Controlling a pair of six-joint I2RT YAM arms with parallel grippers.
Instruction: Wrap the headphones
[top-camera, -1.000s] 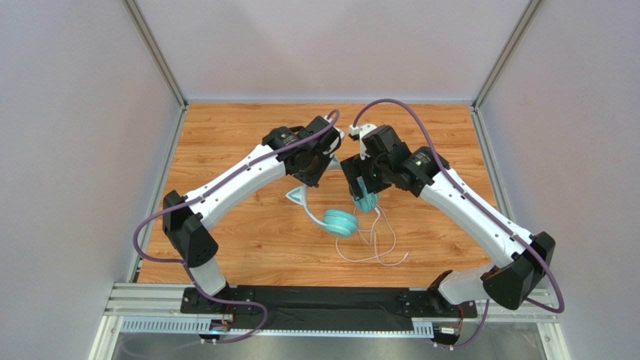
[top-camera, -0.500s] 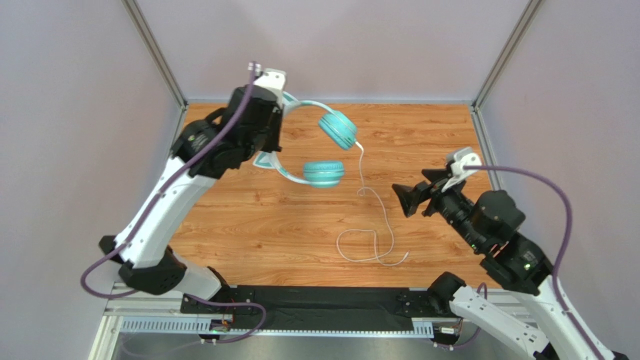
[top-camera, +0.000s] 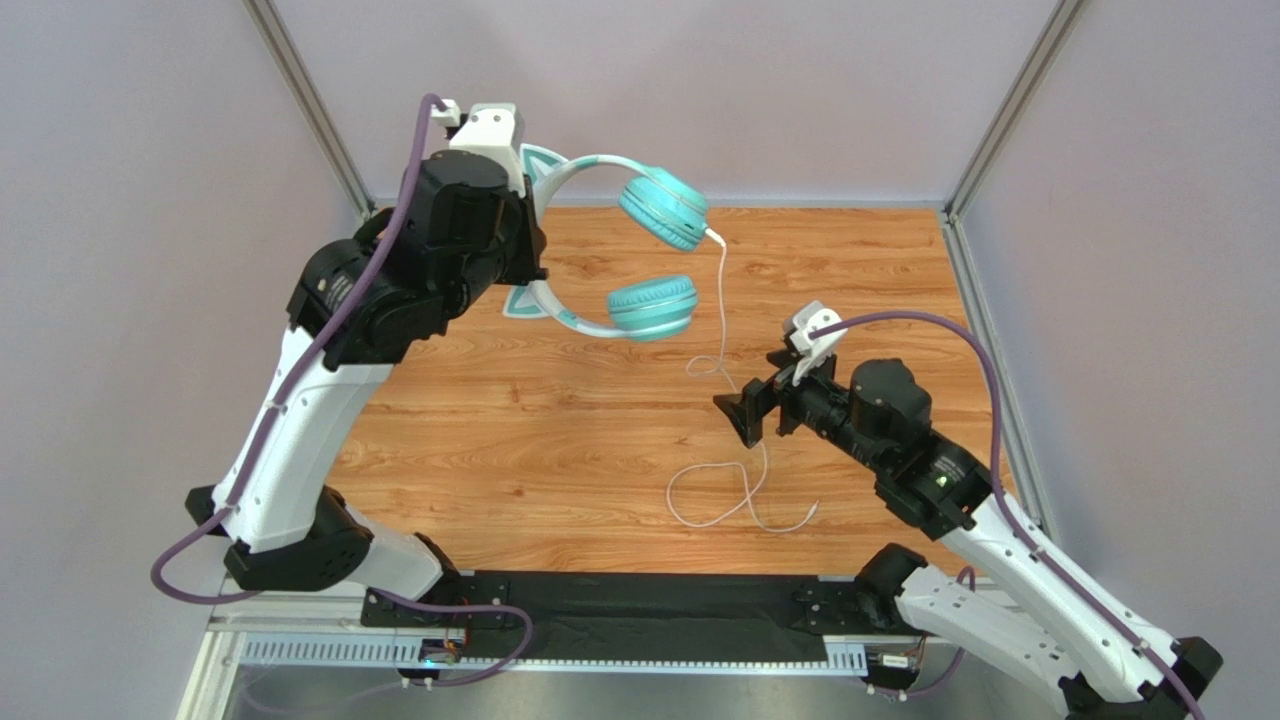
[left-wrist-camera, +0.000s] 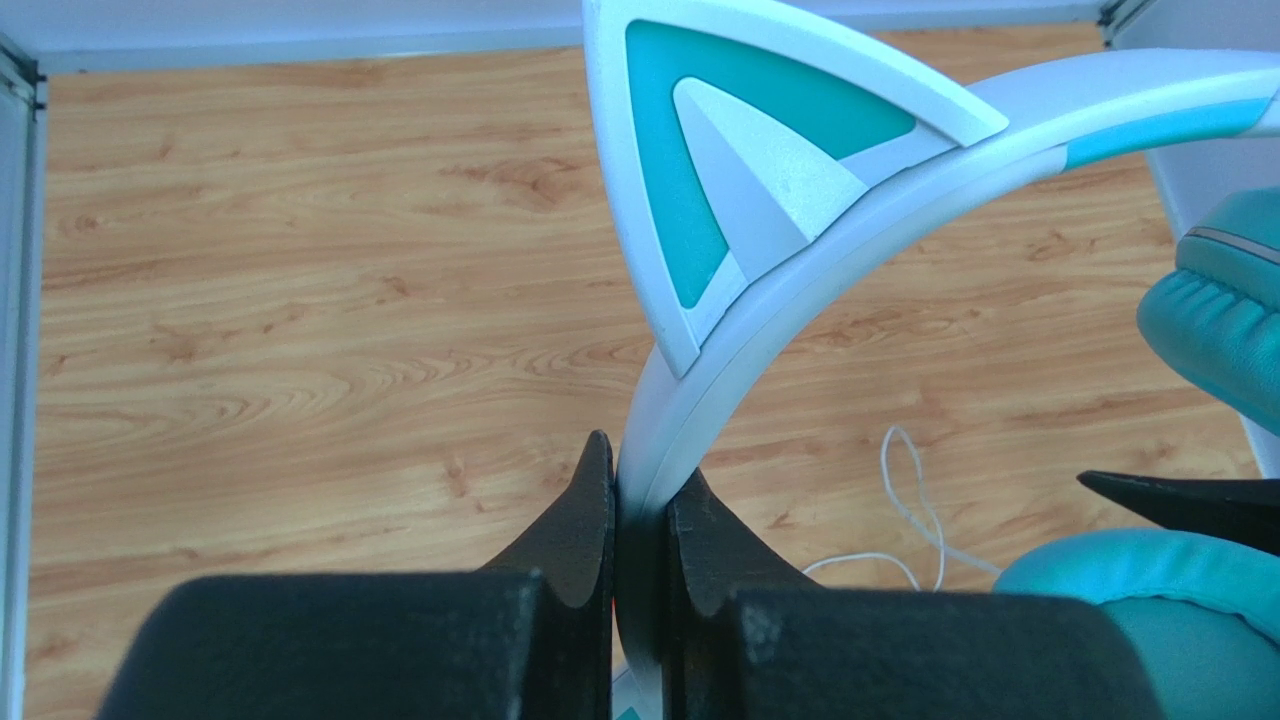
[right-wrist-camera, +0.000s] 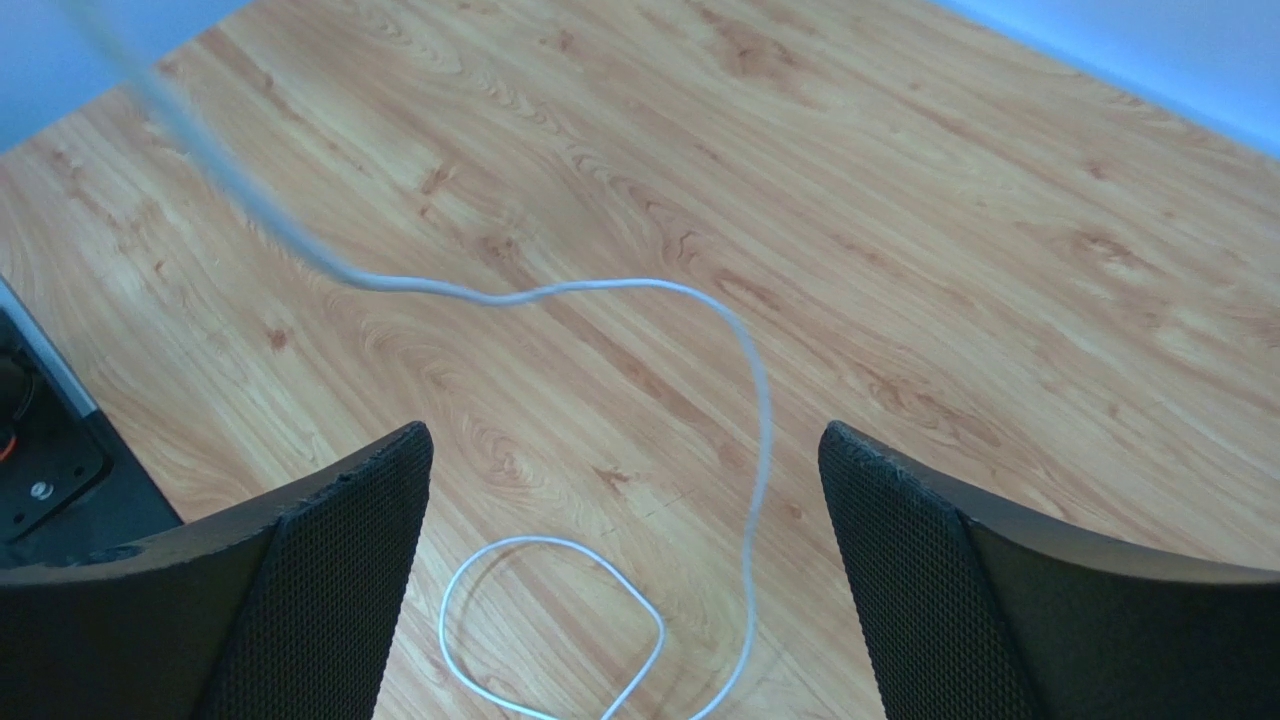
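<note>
The teal headphones (top-camera: 639, 255) hang in the air above the table's far left. My left gripper (top-camera: 529, 248) is shut on their pale headband (left-wrist-camera: 781, 255) just below one cat ear (left-wrist-camera: 721, 135). Two ear cups show in the top view, both at the right of the left wrist view (left-wrist-camera: 1217, 323). The thin white cable (top-camera: 724, 323) drops from the upper cup and lies in loops on the table (top-camera: 744, 503). My right gripper (top-camera: 747, 413) is open and empty above the cable, which runs between its fingers in the right wrist view (right-wrist-camera: 751, 450).
Wooden tabletop (top-camera: 496, 450) inside grey walls with metal corner posts. A black rail (top-camera: 631, 600) with both arm bases runs along the near edge. Thick purple robot cables trail along both arms.
My left gripper has lifted the headphones from the table up and to the far left. My right gripper let go of an ear cup, drew back right, then came in towards the hanging cable.
</note>
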